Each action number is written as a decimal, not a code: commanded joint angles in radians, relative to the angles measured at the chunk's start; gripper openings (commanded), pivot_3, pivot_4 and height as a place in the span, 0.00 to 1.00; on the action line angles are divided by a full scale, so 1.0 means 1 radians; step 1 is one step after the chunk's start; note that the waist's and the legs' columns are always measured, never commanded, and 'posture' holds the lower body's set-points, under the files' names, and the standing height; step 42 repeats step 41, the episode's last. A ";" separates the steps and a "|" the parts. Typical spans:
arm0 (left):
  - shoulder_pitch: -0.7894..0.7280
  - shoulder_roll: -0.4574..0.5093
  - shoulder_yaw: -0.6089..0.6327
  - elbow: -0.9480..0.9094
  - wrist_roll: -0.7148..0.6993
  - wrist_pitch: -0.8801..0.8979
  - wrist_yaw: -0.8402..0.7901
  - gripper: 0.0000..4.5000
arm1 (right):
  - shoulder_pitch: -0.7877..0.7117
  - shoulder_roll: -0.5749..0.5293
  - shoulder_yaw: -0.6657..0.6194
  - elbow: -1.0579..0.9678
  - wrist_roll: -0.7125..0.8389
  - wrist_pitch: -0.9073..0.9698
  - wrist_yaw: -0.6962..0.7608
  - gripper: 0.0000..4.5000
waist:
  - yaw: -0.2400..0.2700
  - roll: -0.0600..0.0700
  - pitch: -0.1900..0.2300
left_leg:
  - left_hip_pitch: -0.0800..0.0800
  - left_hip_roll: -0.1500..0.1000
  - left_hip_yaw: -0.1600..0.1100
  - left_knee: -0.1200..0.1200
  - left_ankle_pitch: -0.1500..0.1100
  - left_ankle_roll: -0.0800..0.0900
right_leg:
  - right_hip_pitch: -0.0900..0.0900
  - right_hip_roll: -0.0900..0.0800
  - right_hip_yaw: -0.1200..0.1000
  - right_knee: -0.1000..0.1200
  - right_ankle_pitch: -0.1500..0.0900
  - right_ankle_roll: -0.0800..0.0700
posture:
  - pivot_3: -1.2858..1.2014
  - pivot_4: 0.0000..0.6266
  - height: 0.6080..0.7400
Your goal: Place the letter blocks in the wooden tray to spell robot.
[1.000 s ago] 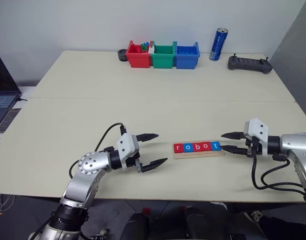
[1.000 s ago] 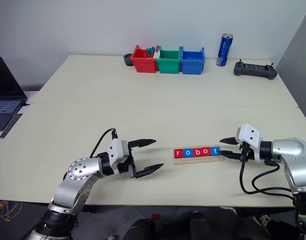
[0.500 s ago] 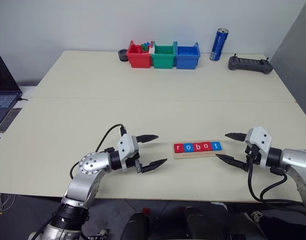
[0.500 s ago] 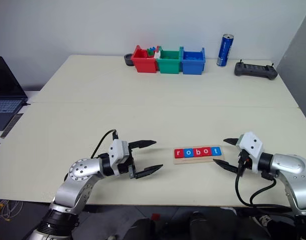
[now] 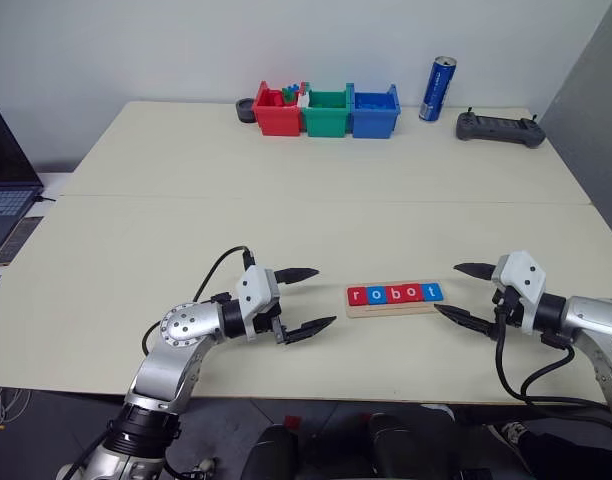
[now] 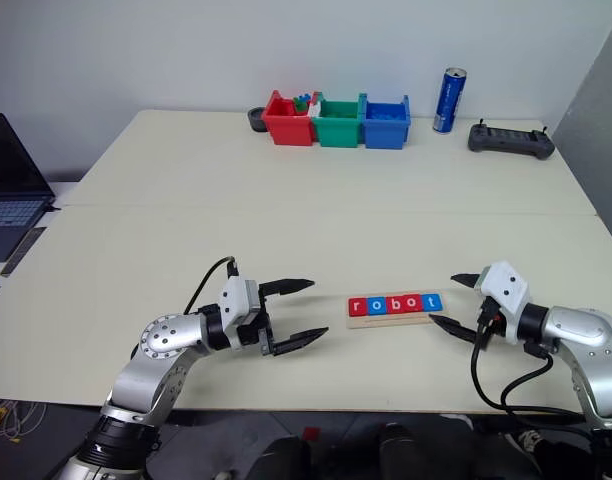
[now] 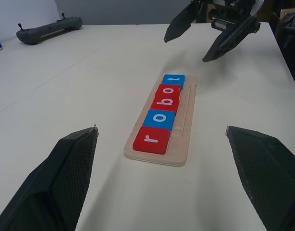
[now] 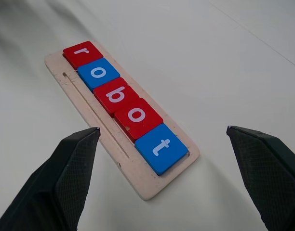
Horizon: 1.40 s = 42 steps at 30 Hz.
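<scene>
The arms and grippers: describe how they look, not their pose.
Both arms are silver-grey metal with round joint housings. Each ends in a white wrist block carrying a gripper, left gripper and right gripper, with two black, pointed fingers whose inner faces have a fine mesh texture. Loose black cables loop beside each forearm.

Bright, even light from overhead; the pale cream tabletop (image 5: 316, 190) shows only soft, faint shadows and no glare. Head views are sharp throughout; the wrist views blur slightly toward their far edges
</scene>
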 commanded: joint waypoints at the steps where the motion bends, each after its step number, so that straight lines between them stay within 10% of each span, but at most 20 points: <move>1: -0.017 -0.008 -0.002 -0.034 -0.014 -0.006 0.003 1.00 | -0.023 -0.019 -0.018 -0.007 0.008 -0.018 0.007 0.99 | 0.000 0.000 0.000 | 0.000 0.000 0.000 0.000 0.000 0.000 | 0.000 0.000 0.000 0.000 0.000 0.000 | 0.52 0.24 1.00; 42: -0.032 -0.037 -0.018 -0.057 -0.005 0.063 0.074 1.00 | -0.009 -0.042 -0.021 -0.011 0.026 0.005 0.030 0.99 | 0.001 0.000 0.000 | 0.000 0.000 0.000 0.000 0.000 0.000 | 0.000 0.000 0.000 0.000 0.000 0.000 | 0.52 0.24 1.00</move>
